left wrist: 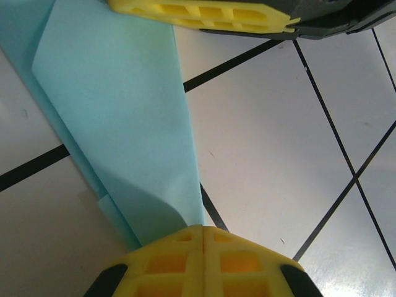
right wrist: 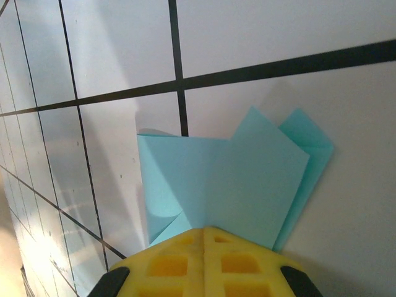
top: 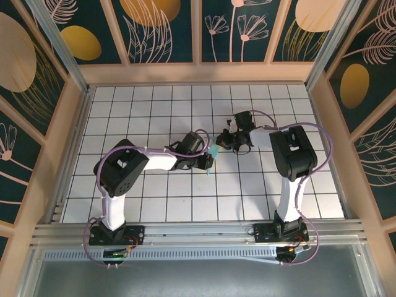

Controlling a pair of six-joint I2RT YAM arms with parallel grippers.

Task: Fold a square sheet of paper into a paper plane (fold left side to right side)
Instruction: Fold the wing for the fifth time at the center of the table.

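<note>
We list one plane (light blue, creased), our left gripper and right gripper each clamped on an opposite end.

White black-lined grid table, dark floral wall panels, wooden frame

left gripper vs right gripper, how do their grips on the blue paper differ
The left gripper pinches the blue paper where it tapers narrow. The right gripper pinches its wide end, where layered flaps fan out. In the top view the left gripper reaches in from the left, nearer the bases, while the right gripper comes from the right, farther back. Both are shut on the paper.
</note>
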